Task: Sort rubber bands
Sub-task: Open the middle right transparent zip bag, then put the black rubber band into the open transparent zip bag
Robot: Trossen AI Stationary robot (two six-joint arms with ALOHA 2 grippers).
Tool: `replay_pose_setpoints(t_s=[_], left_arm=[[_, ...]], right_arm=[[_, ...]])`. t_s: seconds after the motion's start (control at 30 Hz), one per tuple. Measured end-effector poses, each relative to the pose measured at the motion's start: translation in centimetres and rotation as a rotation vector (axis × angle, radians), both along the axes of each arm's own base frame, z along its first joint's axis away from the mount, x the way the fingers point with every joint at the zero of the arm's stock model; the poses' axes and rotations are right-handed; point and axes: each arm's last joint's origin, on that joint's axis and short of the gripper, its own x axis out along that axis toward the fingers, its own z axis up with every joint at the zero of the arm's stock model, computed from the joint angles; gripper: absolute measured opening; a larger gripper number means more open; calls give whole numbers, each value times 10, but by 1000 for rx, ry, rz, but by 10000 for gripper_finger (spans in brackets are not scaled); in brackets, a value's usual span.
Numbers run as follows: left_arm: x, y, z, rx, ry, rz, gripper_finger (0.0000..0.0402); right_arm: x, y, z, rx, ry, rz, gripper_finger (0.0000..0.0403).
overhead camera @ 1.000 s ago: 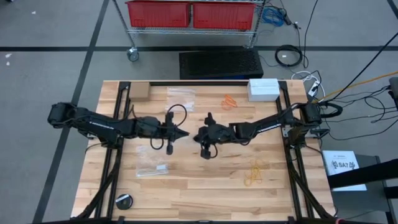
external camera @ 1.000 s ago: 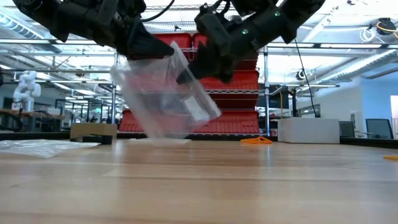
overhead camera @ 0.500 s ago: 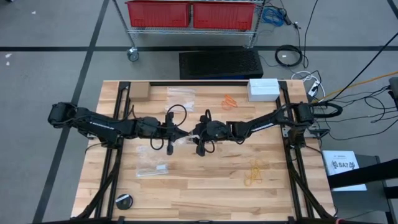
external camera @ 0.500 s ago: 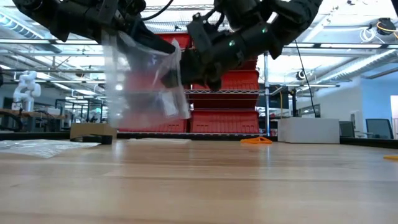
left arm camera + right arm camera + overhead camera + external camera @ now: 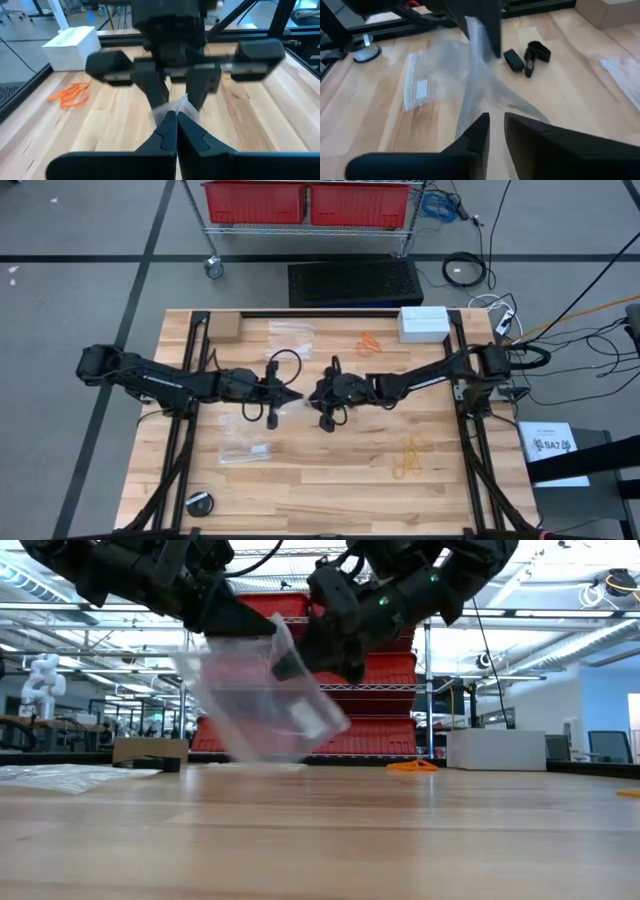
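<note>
Mid-table, clear plastic bag (image 5: 262, 705) aloft: left gripper (image 5: 291, 394) pressed together pinching its rim, right gripper (image 5: 314, 396) slightly parted at opposite lip—best widen mouth gently; orange rubber bands (image 5: 369, 343) near far edge, pale yellow-tan rubber bands (image 5: 410, 457) toward near-right corner.

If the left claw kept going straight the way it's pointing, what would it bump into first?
Likely the right gripper, facing the left gripper just ahead over the table's middle, with only the clear bag hanging between them.

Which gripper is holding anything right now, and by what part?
Left gripper pinches the clear plastic bag at its top edge, off the table. Right gripper is at the same edge; grip unclear.
</note>
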Motion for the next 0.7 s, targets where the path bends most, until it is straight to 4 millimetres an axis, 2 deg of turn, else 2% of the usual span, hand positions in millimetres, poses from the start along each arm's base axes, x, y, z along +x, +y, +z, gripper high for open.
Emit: replay_pose_setpoints(t_s=[0.27, 0.53, 0.6, 0.7], left_arm=[[-10, 2, 3, 29, 45, 50, 0], [-17, 7, 3, 99, 91, 161, 0], [-17, 10, 4, 112, 91, 191, 0], [-18, 17, 5, 119, 94, 225, 0]], right_arm=[[-23, -1, 32, -16, 48, -17, 113], [-48, -2, 75, -88, -11, -59, 147], [-49, 2, 78, -93, -27, -42, 150], [-44, 10, 68, -94, -5, -13, 152]])
